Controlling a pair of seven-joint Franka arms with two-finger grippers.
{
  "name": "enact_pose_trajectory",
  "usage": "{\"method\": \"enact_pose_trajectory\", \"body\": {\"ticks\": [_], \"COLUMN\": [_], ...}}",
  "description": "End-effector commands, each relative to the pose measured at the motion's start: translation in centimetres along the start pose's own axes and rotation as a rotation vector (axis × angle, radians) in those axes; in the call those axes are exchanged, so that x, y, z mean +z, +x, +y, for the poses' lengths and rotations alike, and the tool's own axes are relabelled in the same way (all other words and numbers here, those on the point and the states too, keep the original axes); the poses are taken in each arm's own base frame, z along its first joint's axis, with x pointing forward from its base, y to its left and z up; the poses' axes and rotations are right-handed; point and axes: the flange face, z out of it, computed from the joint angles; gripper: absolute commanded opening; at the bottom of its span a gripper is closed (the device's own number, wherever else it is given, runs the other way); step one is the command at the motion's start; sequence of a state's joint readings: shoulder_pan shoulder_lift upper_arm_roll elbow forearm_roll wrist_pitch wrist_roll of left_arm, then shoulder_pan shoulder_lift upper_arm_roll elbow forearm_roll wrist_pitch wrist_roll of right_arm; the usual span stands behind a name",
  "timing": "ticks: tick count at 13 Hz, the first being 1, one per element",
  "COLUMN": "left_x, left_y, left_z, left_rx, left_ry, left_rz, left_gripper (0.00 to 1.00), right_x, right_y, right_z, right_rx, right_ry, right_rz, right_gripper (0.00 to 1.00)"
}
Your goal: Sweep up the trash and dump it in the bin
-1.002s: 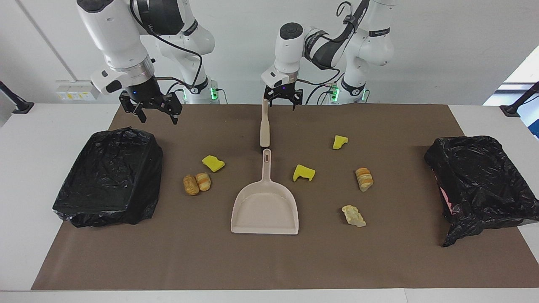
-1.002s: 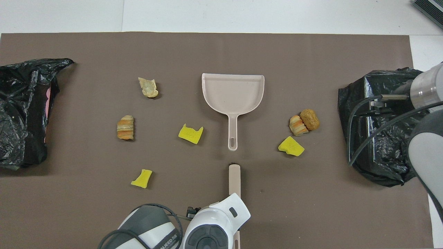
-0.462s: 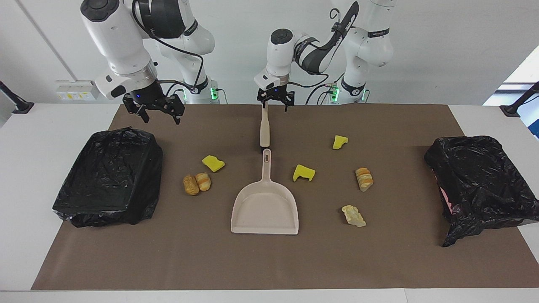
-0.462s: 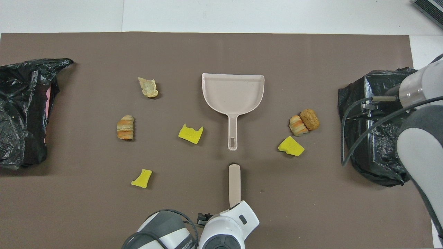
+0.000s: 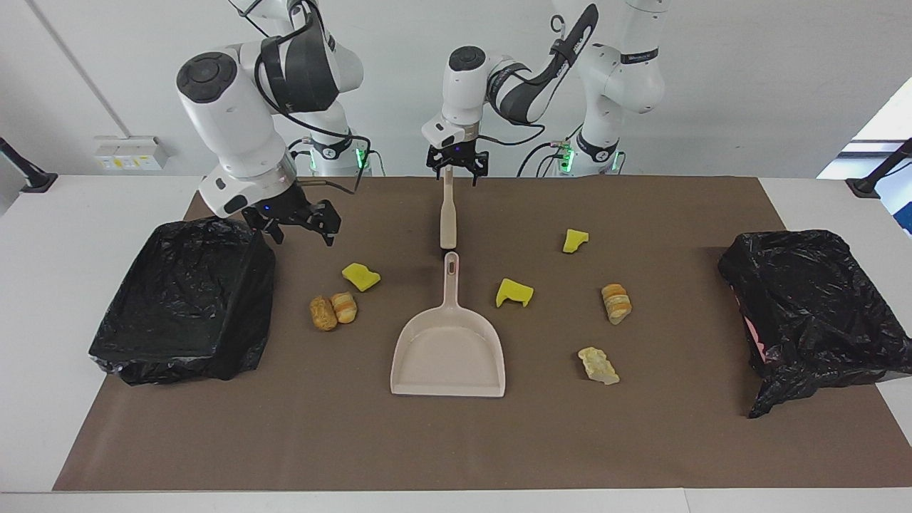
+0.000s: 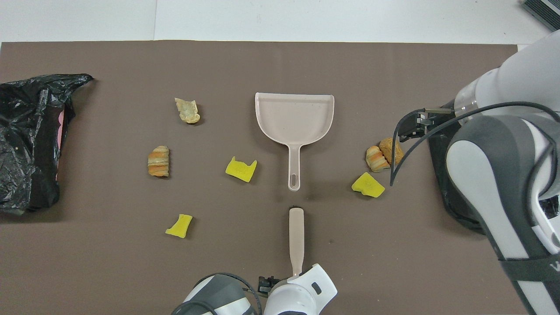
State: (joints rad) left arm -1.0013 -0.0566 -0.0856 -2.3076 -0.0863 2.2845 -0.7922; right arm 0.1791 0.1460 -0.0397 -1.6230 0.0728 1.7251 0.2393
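Note:
Seven scraps of trash lie on the brown mat around a beige dustpan (image 5: 447, 360) (image 6: 294, 118). Yellow sponge pieces (image 5: 360, 276) (image 5: 514, 292) (image 5: 575, 240) lie nearer to the robots. Striped bread chunks (image 5: 344, 307) (image 5: 615, 302) and a brown chunk (image 5: 323, 313) lie beside the pan. A cream lump (image 5: 598, 365) lies farthest. The beige brush (image 5: 447, 214) (image 6: 296, 234) lies flat, in line with the pan's handle. My left gripper (image 5: 456, 169) is open over the brush handle's end nearest the robots. My right gripper (image 5: 303, 226) is open and empty, high over the mat beside a bin.
Two bins lined with black bags stand at the mat's ends: one (image 5: 185, 299) (image 6: 455, 205) at the right arm's end, one (image 5: 812, 299) (image 6: 26, 140) at the left arm's end. The right arm hides most of its bin from above.
My right gripper has come down and moved from the bin's edge toward the table's middle. My left gripper has slid back along the brush handle toward the robots.

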Motion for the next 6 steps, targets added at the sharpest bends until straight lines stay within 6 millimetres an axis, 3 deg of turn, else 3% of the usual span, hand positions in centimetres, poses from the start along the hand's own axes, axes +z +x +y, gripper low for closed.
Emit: {"method": "enact_pose_trajectory", "body": {"ticks": [1, 3, 5, 6], "left_x": [2.1, 2.9, 2.9, 2.9], "left_y": [-0.3, -0.3, -0.2, -0.2], "left_z": [1.4, 2.0, 1.9, 1.9], "left_rx": [-0.035, -0.045, -0.07, -0.07], "left_ry": [0.003, 0.009, 0.008, 0.009], "left_rz": [-0.021, -0.027, -0.026, -0.027], "left_gripper": [1.0, 0.98, 0.75, 0.72], "right_x": [0.4, 1.2, 1.2, 1.2], "right_y": [0.5, 0.8, 0.9, 0.9], "right_z": [-1.7, -2.2, -2.9, -3.1], "right_rx": [0.043, 0.066, 0.074, 0.069], "right_ry": [0.045, 0.072, 0.083, 0.085], "right_rz": [0.001, -0.013, 0.004, 0.005], "right_gripper": [1.0, 1.0, 1.0, 1.0]}}
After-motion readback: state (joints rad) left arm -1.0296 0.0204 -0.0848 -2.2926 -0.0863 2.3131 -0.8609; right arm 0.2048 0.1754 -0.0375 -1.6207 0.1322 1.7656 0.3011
